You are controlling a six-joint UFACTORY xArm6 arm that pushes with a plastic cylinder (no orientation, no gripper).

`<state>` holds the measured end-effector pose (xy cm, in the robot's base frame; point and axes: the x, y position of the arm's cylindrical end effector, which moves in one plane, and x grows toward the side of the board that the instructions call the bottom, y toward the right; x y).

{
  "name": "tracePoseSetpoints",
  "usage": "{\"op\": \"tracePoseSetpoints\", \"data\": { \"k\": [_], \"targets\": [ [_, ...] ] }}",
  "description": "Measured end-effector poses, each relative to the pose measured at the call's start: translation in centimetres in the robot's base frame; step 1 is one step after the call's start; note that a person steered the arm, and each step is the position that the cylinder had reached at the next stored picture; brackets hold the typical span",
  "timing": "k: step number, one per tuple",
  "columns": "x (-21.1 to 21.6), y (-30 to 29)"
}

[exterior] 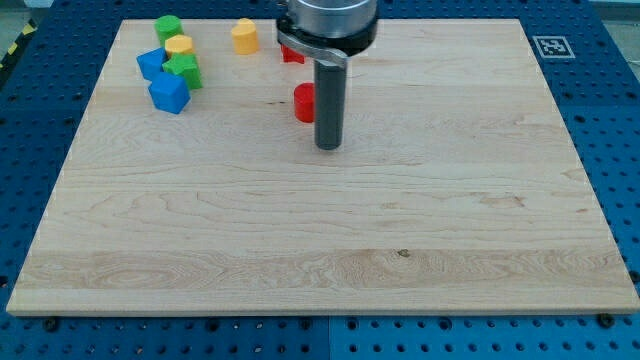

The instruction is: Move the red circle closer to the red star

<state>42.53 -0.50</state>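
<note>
Toward the view's top, slightly left of centre, the red circle [303,102] stands on the wooden board [330,250], partly hidden on its right side by the dark rod. My tip [329,147] sits just beside the circle, to its right and a little nearer the view's bottom; whether rod and circle actually touch I cannot tell, since the rod covers that edge. There are no fingers here to spread or pinch: the arm ends in a plain rod that holds nothing and can only push.

Just above the circle, the red star [291,54] peeks out from under the arm's metal collar, so only its left part shows and its shape is hard to confirm. The two red pieces are already near each other, with a strip of bare wood between them. Standing low and to the right looks like a setup for nudging the circle up toward the star, though from here a push would also drive it leftward, so I judge the tip needs to get more squarely beneath it.

Further out, a yellow block [244,36] sits left of the star. At the top left corner a tight cluster gathers: a green block [167,28], a second yellow block [179,45], another green block [185,70] and two blue blocks [152,65] [169,94], well apart from the red pair.
</note>
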Motion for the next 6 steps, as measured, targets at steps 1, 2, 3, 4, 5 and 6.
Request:
{"op": "tracePoseSetpoints", "data": {
  "k": [1,2,3,4,5,6],
  "targets": [
    [-0.3,-1.1],
    [-0.7,-1.1],
    [-3.6,-1.1],
    [-6.2,-1.1],
    [-8.6,-0.9],
    [-10.5,-0.9]
  ]
}}
